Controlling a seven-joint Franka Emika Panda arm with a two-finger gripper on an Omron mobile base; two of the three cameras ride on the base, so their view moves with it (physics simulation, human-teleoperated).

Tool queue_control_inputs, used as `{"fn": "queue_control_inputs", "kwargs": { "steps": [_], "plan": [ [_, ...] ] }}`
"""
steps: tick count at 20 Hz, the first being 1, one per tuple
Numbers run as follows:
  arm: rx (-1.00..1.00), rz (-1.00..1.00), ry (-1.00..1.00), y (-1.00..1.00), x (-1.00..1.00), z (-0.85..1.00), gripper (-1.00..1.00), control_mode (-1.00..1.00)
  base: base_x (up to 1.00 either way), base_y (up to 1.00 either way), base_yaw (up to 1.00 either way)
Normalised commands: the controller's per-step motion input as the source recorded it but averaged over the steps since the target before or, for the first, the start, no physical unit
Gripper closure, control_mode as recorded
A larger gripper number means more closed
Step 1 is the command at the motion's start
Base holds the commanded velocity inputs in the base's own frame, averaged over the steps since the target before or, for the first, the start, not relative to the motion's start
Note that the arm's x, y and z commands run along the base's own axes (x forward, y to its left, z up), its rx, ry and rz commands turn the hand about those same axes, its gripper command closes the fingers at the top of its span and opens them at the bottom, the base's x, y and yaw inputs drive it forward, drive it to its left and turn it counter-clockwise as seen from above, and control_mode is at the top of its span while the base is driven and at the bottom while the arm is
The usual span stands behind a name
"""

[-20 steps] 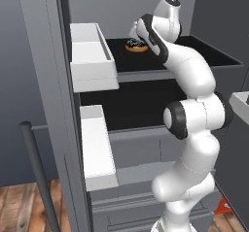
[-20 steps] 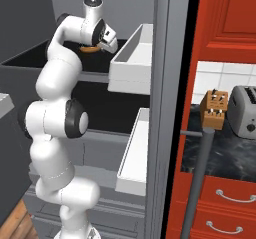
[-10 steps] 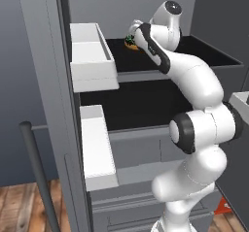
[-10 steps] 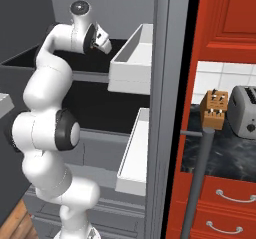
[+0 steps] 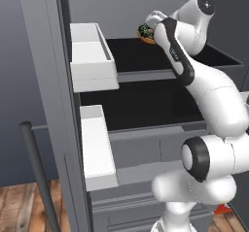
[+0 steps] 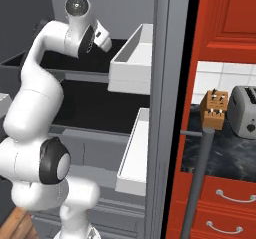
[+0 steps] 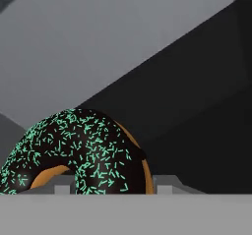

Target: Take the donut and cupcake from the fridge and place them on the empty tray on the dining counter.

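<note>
Donut (image 7: 83, 153) — chocolate-iced ring with teal-green sprinkles, tan dough showing at hole and rim; seen close in the hand view, standing tilted on edge right at the gripper, black shelf and grey back wall behind it; in the left base view (image 5: 145, 32) partly hidden by the white wrist, raised just above the top black shelf (image 5: 146, 56) of the fridge (image 5: 48, 105). Gripper (image 5: 150, 28) at the donut; fingertips themselves not discernible, so open, closed or gripping — cannot tell. Arm reaching from below up into the upper compartment, elbow bent in front of the lower shelf; in the right base view hand (image 6: 102, 39) angled down over the same top shelf. White door bins (image 5: 92, 56) on the open left door, upper and lower; further white bins (image 6: 132, 58) on the right door. Beyond the right door: black marble counter (image 6: 225, 148) over red cabinets, with knife block (image 6: 214, 109) and toaster (image 6: 245, 110).
</note>
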Motion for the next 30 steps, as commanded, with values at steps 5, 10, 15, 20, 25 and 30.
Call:
{"fn": "queue_control_inputs", "kwargs": {
  "steps": [5, 10, 15, 20, 25, 30],
  "plan": [
    [0.01, 0.00, -0.52, -0.09, -1.00, 0.04, 1.00, -1.00, 0.00, 0.00, 0.00],
    [0.15, -0.02, 0.03, -0.05, -1.00, 0.58, 1.00, -1.00, 0.00, 0.00, 0.00],
    [0.03, -0.01, 0.15, 0.00, -1.00, 0.64, 1.00, -1.00, 0.00, 0.00, 0.00],
    [-0.03, 0.00, -0.02, -0.17, -1.00, -0.14, 1.00, -1.00, 0.00, 0.00, 0.00],
    [-0.15, -0.03, -0.08, -0.15, -1.00, -0.58, 1.00, -1.00, 0.00, 0.00, 0.00],
    [-0.01, -0.07, 0.03, -0.17, -1.00, -0.01, 1.00, -1.00, 0.00, 0.00, 0.00]
  ]
}}
